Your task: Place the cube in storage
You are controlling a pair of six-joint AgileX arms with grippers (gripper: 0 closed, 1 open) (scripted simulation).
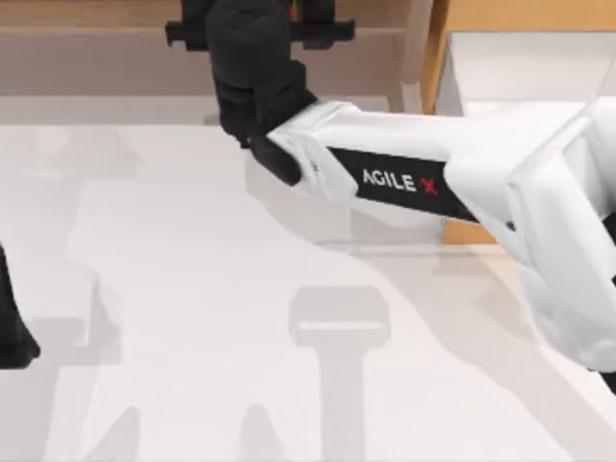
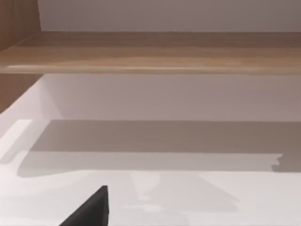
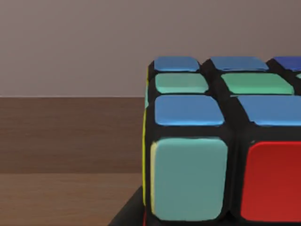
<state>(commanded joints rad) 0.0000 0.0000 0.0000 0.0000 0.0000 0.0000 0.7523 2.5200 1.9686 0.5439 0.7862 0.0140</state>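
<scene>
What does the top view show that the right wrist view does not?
The top view adds the right arm reaching to the wooden shelf, the storage at the table's right, and the left arm parked at the left edge. The right wrist view adds the cube close up: blue, green, teal, red stickers. Both share the shelf's brown wood.

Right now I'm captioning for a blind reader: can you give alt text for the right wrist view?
A puzzle cube sits very close to the camera, with blue, green, teal and red stickers on a black grid. Behind it are a brown wooden surface and a plain grey wall.
</scene>
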